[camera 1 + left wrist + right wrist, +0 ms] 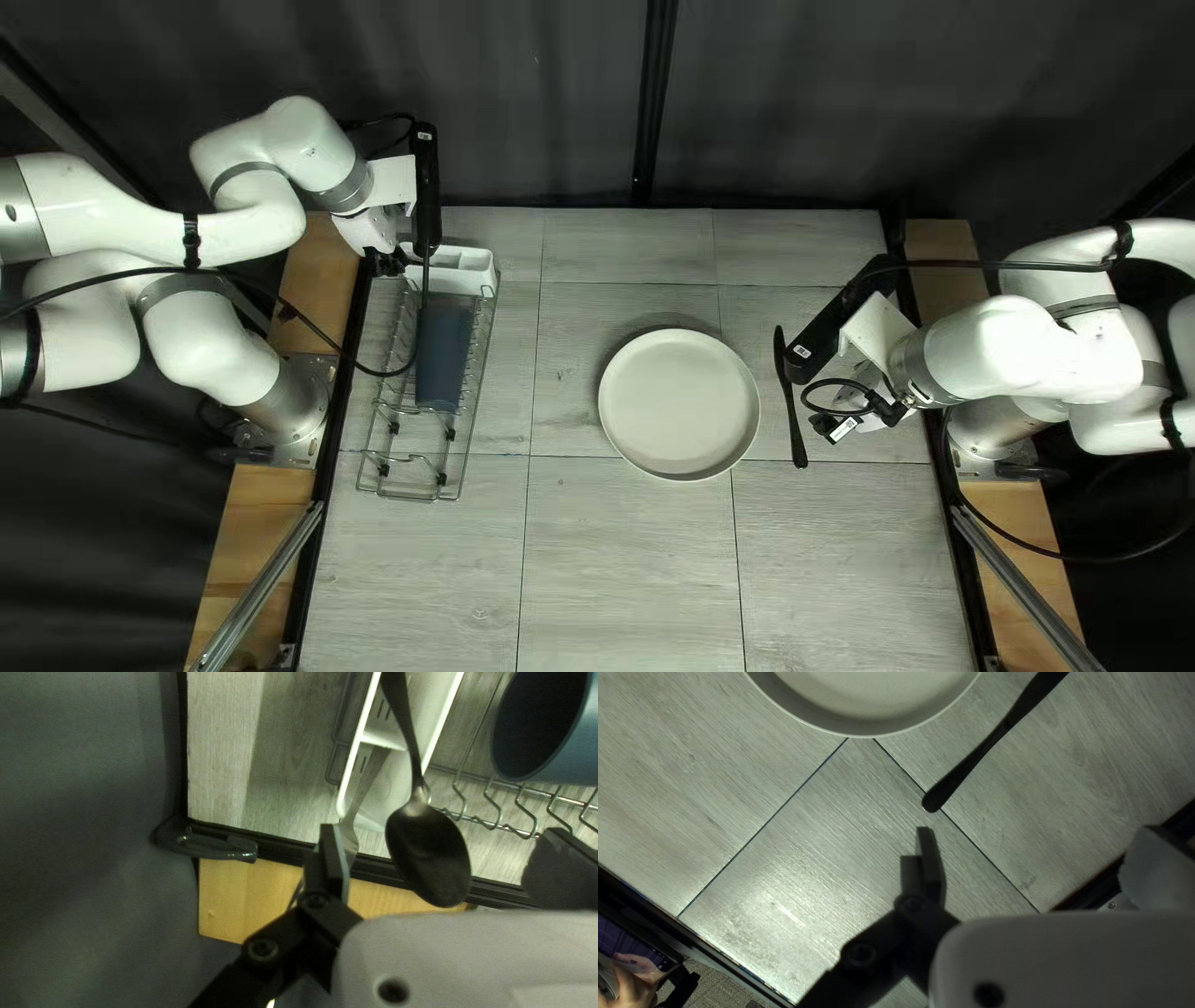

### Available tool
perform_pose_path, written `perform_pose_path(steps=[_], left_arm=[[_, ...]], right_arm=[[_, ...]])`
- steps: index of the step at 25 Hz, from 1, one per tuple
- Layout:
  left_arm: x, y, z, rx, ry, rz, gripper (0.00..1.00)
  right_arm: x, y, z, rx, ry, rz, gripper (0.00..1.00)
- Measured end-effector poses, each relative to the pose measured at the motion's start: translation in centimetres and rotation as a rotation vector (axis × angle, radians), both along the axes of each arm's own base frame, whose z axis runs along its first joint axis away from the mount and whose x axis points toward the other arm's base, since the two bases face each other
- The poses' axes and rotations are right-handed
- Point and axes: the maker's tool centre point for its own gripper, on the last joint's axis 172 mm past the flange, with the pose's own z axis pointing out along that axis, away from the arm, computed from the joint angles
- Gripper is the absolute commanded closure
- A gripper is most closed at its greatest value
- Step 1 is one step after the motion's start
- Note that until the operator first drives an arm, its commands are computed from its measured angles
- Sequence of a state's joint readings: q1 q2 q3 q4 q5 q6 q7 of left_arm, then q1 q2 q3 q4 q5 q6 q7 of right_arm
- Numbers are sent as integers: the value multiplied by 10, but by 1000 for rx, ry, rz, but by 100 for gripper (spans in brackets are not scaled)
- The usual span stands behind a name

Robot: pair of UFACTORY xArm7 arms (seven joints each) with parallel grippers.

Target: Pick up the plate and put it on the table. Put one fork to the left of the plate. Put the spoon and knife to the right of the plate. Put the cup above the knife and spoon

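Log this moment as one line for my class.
plate: on table; knife: right of plate; spoon, fork: in caddy; blue cup: in rack; left gripper: at caddy

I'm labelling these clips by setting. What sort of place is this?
Probably a robotics lab: a left arm and a right arm flank a table, with a dark curtain behind it.

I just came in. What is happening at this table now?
My left gripper is open at the caddy, the spoon between its fingers but not gripped, a fork nearby. My right gripper is open and empty. The plate and knife lie on the table; the cup is in the rack.
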State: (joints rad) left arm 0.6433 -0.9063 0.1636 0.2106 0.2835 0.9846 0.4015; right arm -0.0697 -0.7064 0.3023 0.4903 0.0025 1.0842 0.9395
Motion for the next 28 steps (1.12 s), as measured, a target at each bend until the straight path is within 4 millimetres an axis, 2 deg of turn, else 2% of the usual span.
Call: perform_pose_path(steps=[4, 5, 6, 7, 13, 17, 21, 28], left_arm=[[-3, -1, -2, 0, 12, 13, 0], [-3, -1, -3, -1, 15, 14, 30], [-3, -1, -3, -2, 18, 16, 93], [-3, 0, -4, -2, 20, 17, 100], [-5, -2, -3, -6, 33, 22, 100], [-2, -6, 13, -2, 31, 21, 100], [5, -11, 46, 9, 20, 17, 100], [30, -20, 131, 39, -7, -20, 100]], right_arm=[[0, 0, 0, 0, 0, 0, 0], [0, 0, 0, 0, 0, 0, 0], [0, 0, 0, 0, 0, 0, 0], [0, 0, 0, 0, 0, 0, 0], [0, 0, 0, 0, 0, 0, 0], [0, 0, 0, 0, 0, 0, 0], [0, 0, 0, 0, 0, 0, 0], [0, 0, 0, 0, 0, 0, 0]])
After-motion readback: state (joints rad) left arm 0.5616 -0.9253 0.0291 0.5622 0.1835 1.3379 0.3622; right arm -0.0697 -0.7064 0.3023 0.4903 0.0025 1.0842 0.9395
